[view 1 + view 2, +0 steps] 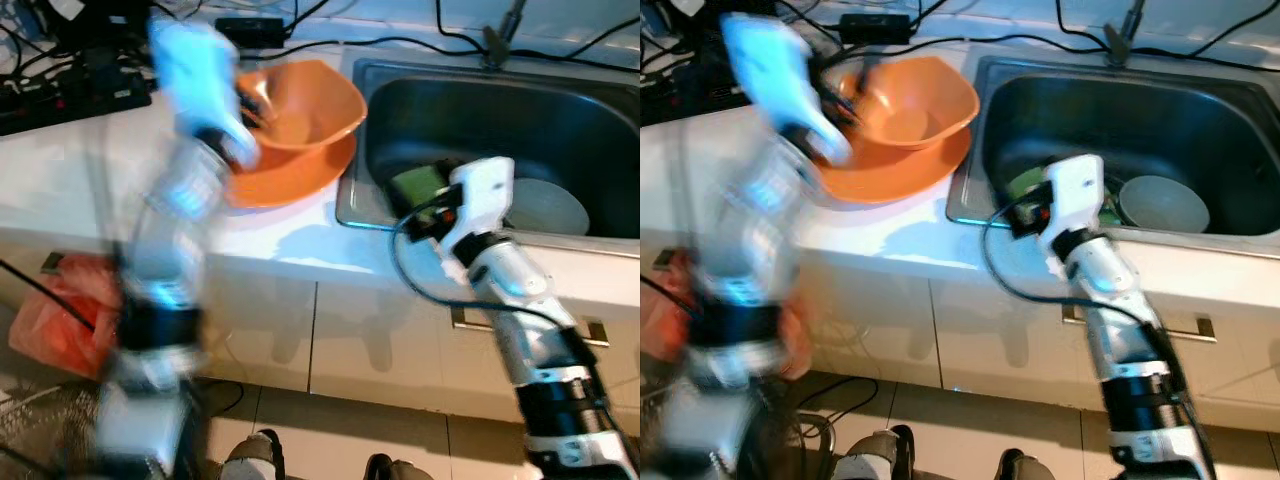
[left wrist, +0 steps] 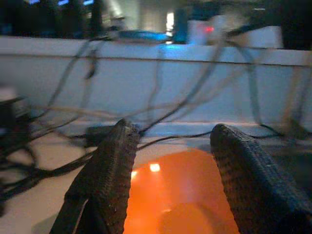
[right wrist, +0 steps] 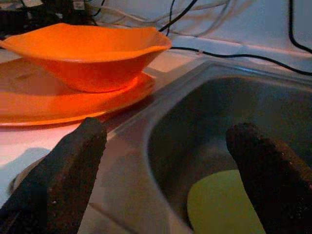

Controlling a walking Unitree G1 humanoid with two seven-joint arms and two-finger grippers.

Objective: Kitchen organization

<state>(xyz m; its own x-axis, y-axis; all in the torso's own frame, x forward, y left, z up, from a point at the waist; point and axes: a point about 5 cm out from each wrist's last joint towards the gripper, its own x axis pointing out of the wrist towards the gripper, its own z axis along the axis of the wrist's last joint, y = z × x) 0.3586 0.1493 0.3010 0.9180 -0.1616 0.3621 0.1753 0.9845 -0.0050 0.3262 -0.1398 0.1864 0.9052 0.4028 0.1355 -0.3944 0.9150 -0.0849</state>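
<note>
An orange bowl (image 1: pixel 305 105) sits on a flat orange plate (image 1: pixel 290 178) on the white counter, just left of the steel sink (image 1: pixel 560 110). My left arm is blurred; its gripper (image 2: pixel 173 131) hangs open over the bowl's left rim, with nothing between the fingers. My right gripper (image 3: pixel 168 131) is open at the sink's front left corner, pointing into the basin. A yellow-green item (image 3: pixel 224 204) lies on the sink floor just ahead of it. A pale grey dish (image 1: pixel 548 205) lies further right in the basin.
Black cables and a power strip (image 1: pixel 70 95) cover the back of the counter. A faucet base (image 1: pixel 495 45) stands behind the sink. A red plastic bag (image 1: pixel 60 320) hangs by the cabinet at lower left. Cabinet doors with a handle (image 1: pixel 590 328) face me.
</note>
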